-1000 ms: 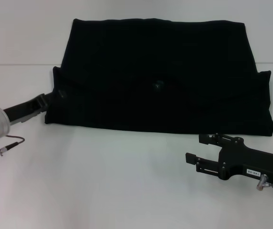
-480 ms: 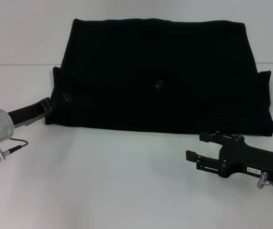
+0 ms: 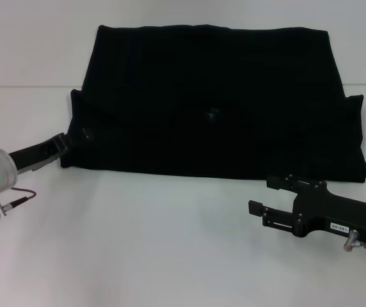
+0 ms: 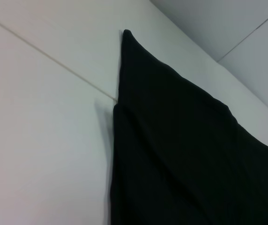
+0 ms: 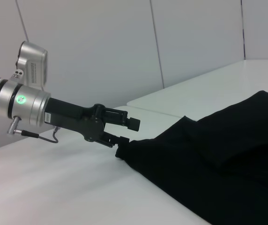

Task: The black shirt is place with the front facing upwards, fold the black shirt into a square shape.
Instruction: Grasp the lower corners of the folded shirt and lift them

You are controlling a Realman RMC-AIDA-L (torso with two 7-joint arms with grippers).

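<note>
The black shirt [image 3: 215, 96] lies folded flat on the white table as a wide rectangle, with sleeve folds sticking out at both sides. No lettering shows; a small faint mark [image 3: 212, 114] sits near its middle. My left gripper [image 3: 69, 138] is at the shirt's near left corner. In the right wrist view it [image 5: 127, 132] is open, its jaws just above and beside the corner of the shirt [image 5: 218, 164]. The left wrist view shows only the shirt's edge [image 4: 181, 154]. My right gripper [image 3: 263, 197] is open and empty, low over the table before the shirt's near right part.
The white table [image 3: 138, 243] stretches in front of the shirt. A seam line [image 3: 23, 87] crosses the table behind the left arm. Pale wall panels [image 5: 101, 47] stand beyond the table.
My left gripper has barely moved and is still at the shirt's left edge. The shirt and the right gripper have barely moved.
</note>
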